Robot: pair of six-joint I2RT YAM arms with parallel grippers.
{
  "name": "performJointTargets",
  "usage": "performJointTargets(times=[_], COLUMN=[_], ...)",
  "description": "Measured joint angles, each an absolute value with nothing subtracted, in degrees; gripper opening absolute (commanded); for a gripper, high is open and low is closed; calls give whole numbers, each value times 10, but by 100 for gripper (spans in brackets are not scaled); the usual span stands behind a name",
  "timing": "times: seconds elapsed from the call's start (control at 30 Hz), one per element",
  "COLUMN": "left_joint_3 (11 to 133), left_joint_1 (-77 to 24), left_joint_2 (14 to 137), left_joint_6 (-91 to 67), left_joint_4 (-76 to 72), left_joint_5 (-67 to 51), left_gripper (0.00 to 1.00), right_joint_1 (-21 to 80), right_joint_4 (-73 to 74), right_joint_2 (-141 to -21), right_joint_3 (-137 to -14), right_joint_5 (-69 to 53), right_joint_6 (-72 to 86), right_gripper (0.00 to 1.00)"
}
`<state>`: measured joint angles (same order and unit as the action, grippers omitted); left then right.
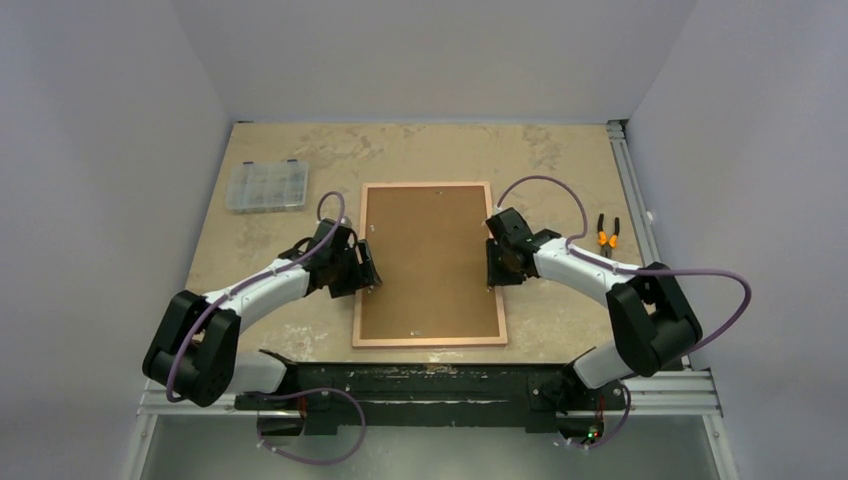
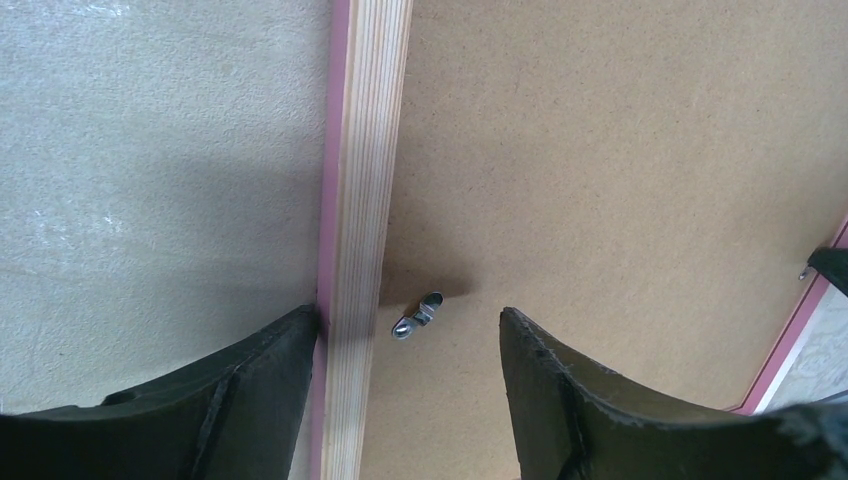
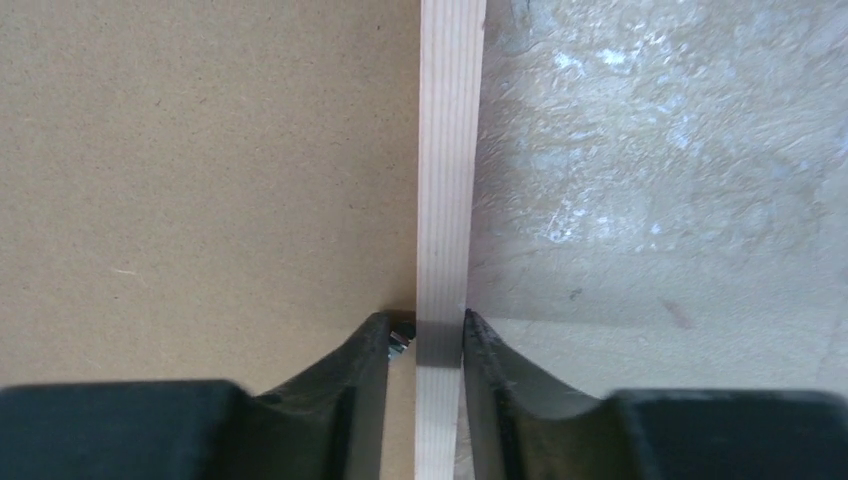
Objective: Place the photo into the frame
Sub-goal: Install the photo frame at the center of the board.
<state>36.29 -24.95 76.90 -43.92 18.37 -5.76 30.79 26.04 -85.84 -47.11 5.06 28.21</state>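
We find the thin pinkish light-wood picture frame (image 1: 430,341) lying lengthwise top-to-bottom. The left gripper (image 2: 407,314) has jaws apart astride its left rail; the right gripper (image 3: 424,316) has jaws close-set about the right rail (clamping undeterminable).

One frame (image 1: 430,341), one board (image 1: 430,260), one box (image 1: 266,186)

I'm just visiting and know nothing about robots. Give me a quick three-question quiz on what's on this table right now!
1. True or false: the brown backing board lies inside the frame.
2. What sits on the far left part of the table? A) a mug B) clear organizer box C) a book
3. Fill in: the left end effector and right end effector each straddle one long ____ of the frame.
Key: 1 true; 2 B; 3 side.
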Motion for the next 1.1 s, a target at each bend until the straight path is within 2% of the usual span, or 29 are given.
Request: performJointTargets(times=[0.13, 0.5, 0.6, 0.67, 0.77, 1.1], left_joint_3=[363, 363, 361, 361, 362, 412], left_joint_1=[-249, -249, -250, -252, -256, -313], left_joint_2=[769, 764, 760, 760, 760, 797], left_joint_6=[-439, -439, -436, -431, -422, -408], left_joint_4=[184, 184, 184, 184, 187, 260], left_joint_5=[-58, -58, -58, -57, -52, 47], left_gripper=[66, 66, 67, 68, 68, 63], right_joint_1=[305, 305, 305, 305, 305, 305], right_joint_4=[278, 281, 281, 280, 273, 244], right_joint_2=[-858, -857, -856, -856, -855, -838], right_joint_3=[-477, -479, -479, -479, -476, -450], right_joint_5=[69, 73, 68, 63, 48, 33], right_joint_6=[280, 277, 275, 275, 274, 279], right_gripper=[0, 0, 26, 32, 35, 35])
